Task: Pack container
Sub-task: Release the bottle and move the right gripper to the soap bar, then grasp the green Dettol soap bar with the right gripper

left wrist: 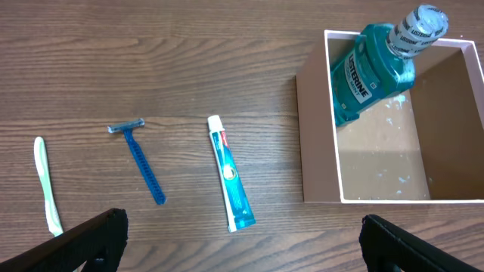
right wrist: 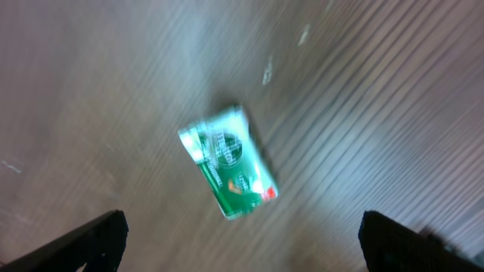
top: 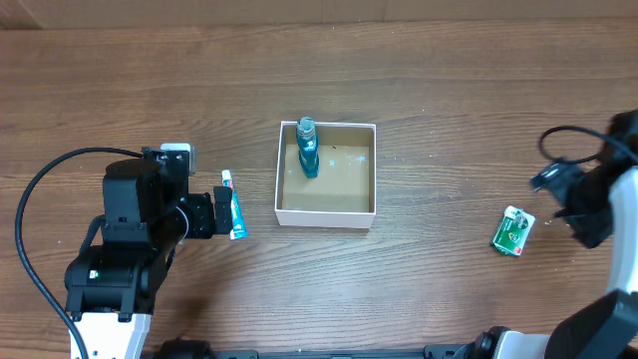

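Container [top: 325,213], frame ctr: 1 mouthwash bottle [top: 307,150] inside, upper-left corner. Toothpaste [top: 233,204] left, green packet [top: 513,230] right. Left gripper [left wrist: 242,234], right gripper [right wrist: 242,230]: both spread, empty.

Table [top: 449,120]: we find wood grain, matt finish.
Container [left wrist: 316,136]: we read matt cardboard, floor speckled.
Bottle [left wrist: 370,75]: glossy teal plastic.
Toothpaste tube [left wrist: 231,175]: smooth, shiny.
Packet [right wrist: 227,162]: we note glossy green, blurred.
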